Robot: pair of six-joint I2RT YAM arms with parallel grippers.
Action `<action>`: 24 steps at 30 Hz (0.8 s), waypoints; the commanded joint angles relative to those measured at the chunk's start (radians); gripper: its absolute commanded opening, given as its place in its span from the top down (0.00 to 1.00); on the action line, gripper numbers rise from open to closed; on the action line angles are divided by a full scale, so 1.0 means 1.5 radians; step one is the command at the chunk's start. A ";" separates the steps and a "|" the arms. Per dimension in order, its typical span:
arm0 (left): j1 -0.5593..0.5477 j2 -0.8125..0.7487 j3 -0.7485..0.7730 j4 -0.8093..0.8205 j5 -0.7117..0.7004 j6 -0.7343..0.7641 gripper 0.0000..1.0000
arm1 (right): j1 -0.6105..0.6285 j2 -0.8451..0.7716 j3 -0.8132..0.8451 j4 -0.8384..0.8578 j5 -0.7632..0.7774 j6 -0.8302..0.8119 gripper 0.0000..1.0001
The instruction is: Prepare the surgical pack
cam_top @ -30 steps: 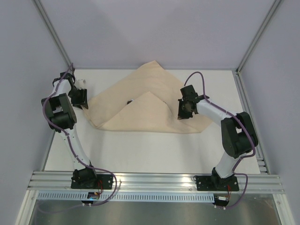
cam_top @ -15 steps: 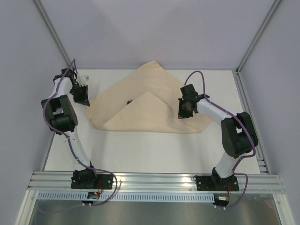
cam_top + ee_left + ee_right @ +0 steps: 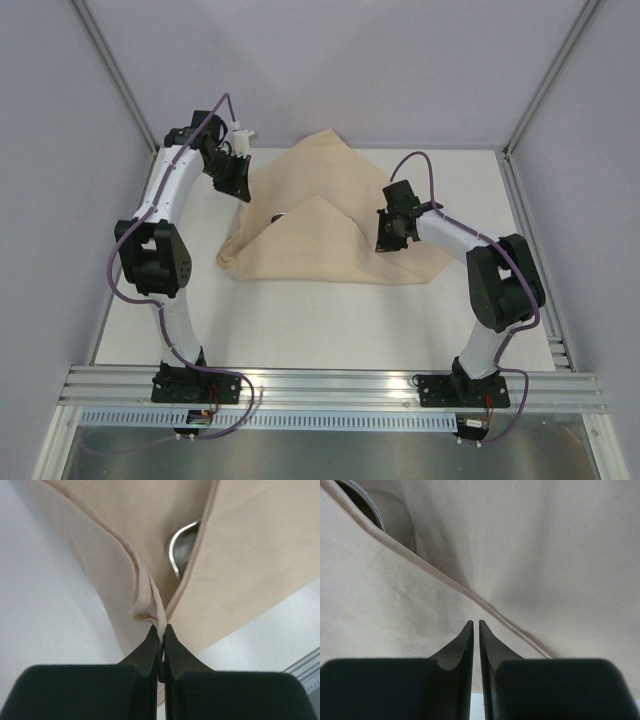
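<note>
A large tan cloth sheet (image 3: 335, 195) lies spread over the far middle of the white table (image 3: 300, 320), with flaps folded in toward its centre so that one forms a triangle pointing away from the arms. The left arm's fingers (image 3: 148, 650) are pressed together on the cloth's left corner, with a bunched hem caught between their tips. In the top view that corner is raised off the table near the far left of the sheet, and the cloth hangs from it in a slanting fold. A small shiny steel tray (image 3: 178, 550) shows in the opening between two flaps. Only a curved piece of its rim shows, and the rest is hidden under the cloth. The right arm's fingers (image 3: 462, 645) are drawn almost together with a thin slit between them and nothing visible in it. They sit low over a folded hem on the sheet's right side, and whether they touch the cloth cannot be told. The tray's rim also peeks out at the top left of the right wrist view.
</note>
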 commanded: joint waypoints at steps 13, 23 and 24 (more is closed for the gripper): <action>-0.241 0.126 0.155 0.113 0.086 -0.162 1.00 | 0.004 0.047 0.049 0.056 -0.030 0.000 0.90; -0.248 0.213 0.117 0.262 0.081 -0.237 1.00 | 0.003 0.041 0.062 0.050 -0.042 0.004 0.90; -0.249 0.218 0.116 0.283 0.086 -0.242 1.00 | 0.003 0.035 0.062 0.049 -0.041 0.004 0.90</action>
